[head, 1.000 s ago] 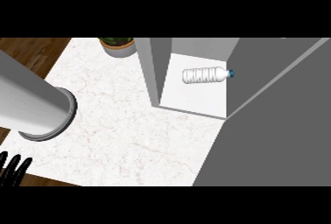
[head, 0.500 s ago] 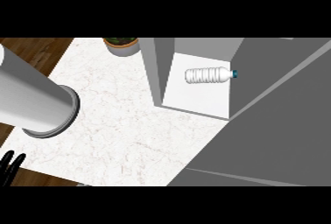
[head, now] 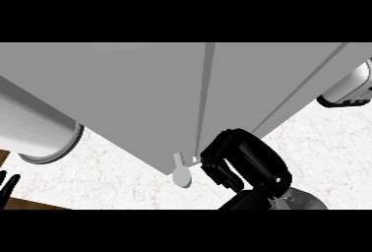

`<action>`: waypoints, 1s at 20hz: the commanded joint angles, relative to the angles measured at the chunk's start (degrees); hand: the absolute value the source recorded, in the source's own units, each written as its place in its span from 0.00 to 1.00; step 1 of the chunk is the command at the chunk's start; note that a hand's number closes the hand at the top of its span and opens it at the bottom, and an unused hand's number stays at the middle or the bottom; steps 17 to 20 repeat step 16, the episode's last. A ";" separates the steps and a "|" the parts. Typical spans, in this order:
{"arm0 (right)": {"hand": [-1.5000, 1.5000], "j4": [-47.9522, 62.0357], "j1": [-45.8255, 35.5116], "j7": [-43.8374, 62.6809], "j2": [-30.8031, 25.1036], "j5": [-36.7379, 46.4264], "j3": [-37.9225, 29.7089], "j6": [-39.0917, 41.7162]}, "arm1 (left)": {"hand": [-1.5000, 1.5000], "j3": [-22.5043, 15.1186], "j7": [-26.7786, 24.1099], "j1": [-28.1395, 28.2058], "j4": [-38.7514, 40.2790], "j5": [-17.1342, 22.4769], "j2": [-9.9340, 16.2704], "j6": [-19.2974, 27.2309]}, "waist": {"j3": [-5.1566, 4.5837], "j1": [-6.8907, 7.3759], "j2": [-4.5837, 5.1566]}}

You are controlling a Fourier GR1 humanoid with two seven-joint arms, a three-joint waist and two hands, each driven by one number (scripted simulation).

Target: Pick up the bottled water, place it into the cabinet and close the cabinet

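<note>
— White marbled counter [head: 320,142] lies under everything; why is the right robot hand [head: 243,165] against the tall grey cabinet [head: 145,93]?

— Its curled fingers press the door edge, just beside the small grey handle [head: 181,173], likely to seal it.

— The bottled water?

— Hidden; presumably inside.

— Left robot hand [head: 9,187]?

— Resting, fingers apart.

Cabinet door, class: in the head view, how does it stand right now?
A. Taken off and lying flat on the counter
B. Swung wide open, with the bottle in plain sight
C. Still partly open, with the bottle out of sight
C: the cabinet door is still partly open, no bottle shows, and the right hand is curled against its lower edge beside the handle.
</note>
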 commanded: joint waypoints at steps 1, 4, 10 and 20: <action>1.00 12.04 -12.83 1.29 2.66 2.35 -7.06 -6.74 | 0.00 0.80 -1.31 0.85 1.84 1.29 -0.08 -3.70 | 0.18 -1.49 -0.16; 1.00 22.30 -21.59 0.36 2.74 2.91 -9.92 -9.58 | 0.00 0.07 -2.28 2.50 2.00 -0.26 -0.95 -4.55 | 0.25 -1.53 -0.32; 1.00 38.27 -33.55 -4.29 2.39 4.56 -15.41 -7.99 | 0.00 0.91 -0.06 0.95 0.71 0.41 -1.99 -2.46 | 0.38 -2.96 0.04; 1.00 42.79 -35.04 -7.44 2.80 4.74 -15.06 -8.71 | 0.00 1.66 -0.58 1.75 -0.21 -0.64 -2.65 -3.11 | 0.36 -3.20 -0.25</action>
